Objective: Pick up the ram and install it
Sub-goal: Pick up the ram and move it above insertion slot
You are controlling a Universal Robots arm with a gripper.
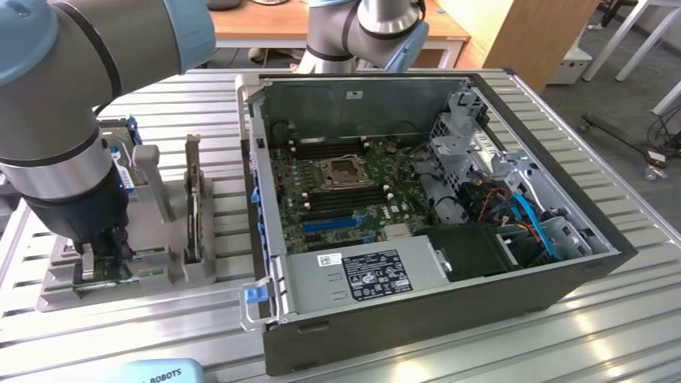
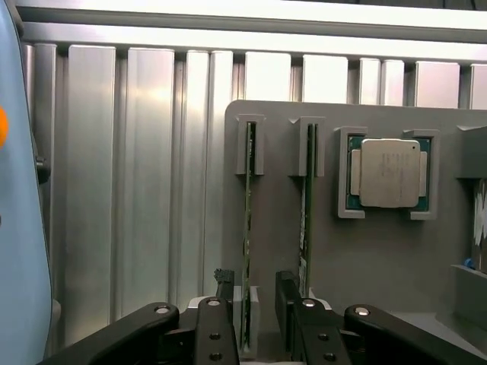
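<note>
In the wrist view, the ram (image 2: 246,205), a thin green stick, stands on edge in a slot of the grey holder (image 2: 380,266). A second stick just like it (image 2: 305,198) stands in the neighbouring slot. My gripper (image 2: 252,315) is open and straddles the near end of the first stick, one black finger (image 2: 221,293) on each side, with a gap on the side toward the second stick. In the exterior view my gripper (image 1: 102,267) is lowered onto the holder (image 1: 64,299) at the exterior view's left, beside the open computer case (image 1: 426,319).
A square silver processor chip (image 2: 389,172) sits in its own pocket of the holder beyond the second stick. The case's motherboard (image 1: 340,183) lies exposed, with dark slots around the central socket. The case wall (image 1: 255,199) rises between holder and board. The ribbed metal table (image 1: 596,335) lies underneath.
</note>
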